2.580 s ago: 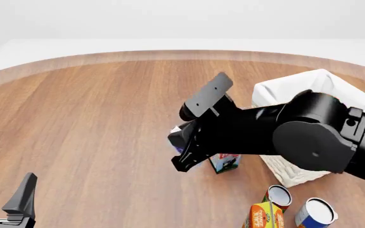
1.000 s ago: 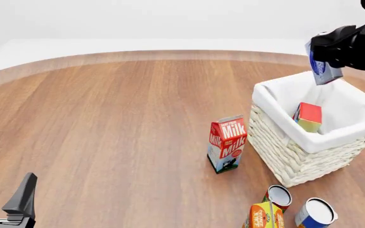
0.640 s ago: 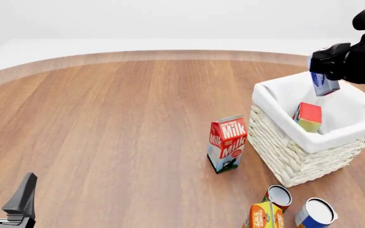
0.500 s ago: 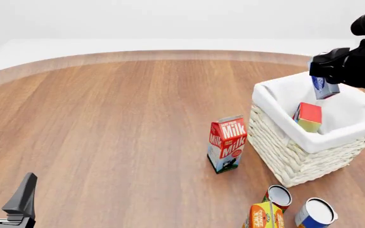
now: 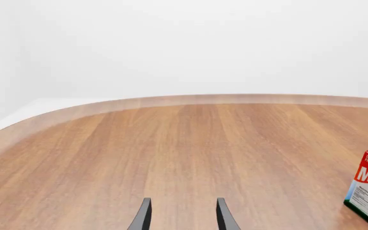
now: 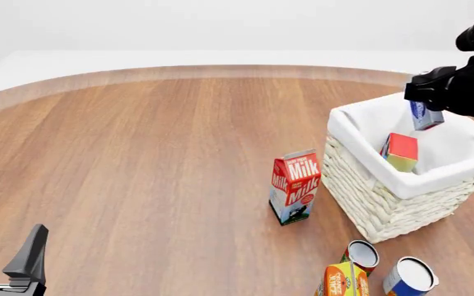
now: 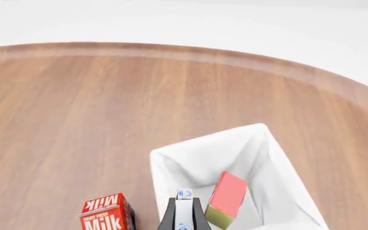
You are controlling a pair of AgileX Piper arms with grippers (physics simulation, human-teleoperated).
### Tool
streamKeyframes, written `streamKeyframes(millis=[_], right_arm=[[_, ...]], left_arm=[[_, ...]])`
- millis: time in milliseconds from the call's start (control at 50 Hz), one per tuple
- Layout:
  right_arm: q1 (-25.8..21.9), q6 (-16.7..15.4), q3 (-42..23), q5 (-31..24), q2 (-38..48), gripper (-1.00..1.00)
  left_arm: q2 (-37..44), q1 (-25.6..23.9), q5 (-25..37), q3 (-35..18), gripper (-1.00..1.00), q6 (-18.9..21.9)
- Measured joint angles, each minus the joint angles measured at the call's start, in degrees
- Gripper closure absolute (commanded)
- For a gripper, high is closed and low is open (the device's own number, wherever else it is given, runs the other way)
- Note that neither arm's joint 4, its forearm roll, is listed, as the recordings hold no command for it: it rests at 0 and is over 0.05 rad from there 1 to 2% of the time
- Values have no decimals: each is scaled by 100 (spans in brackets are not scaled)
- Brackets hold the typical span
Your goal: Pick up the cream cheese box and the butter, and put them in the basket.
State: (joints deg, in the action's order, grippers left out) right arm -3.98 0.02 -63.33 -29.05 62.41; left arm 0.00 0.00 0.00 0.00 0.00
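The right gripper [image 6: 431, 106] is clamped on the cream cheese box [image 6: 426, 115], holding it just above the open basket [image 6: 360, 185], likely so it drops cleanly inside on release. The butter [image 6: 400, 152] already leans against the lining inside. Left of the basket stands a milk carton [image 6: 295, 186]; cans [image 6: 408, 275] sit nearer. The left gripper [image 6: 8, 258] rests at the near left, fingers apart, holding nothing.

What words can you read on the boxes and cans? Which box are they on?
"Milk": big white letters on the tall red milk carton beside the woven cream basket.
"DAIRY FRESH": small white words above "Mil", on the same carton in the left wrist view.
Orange-yellow carton: print too blurred to read.
Small blue-and-white box in the right tool: unreadable.
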Motion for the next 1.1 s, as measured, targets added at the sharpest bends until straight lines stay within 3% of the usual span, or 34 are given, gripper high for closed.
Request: streamKeyframes(millis=[1100], right_arm=[[249, 151, 505, 865, 703, 100]], left_arm=[[0, 0, 0, 0, -100, 0]])
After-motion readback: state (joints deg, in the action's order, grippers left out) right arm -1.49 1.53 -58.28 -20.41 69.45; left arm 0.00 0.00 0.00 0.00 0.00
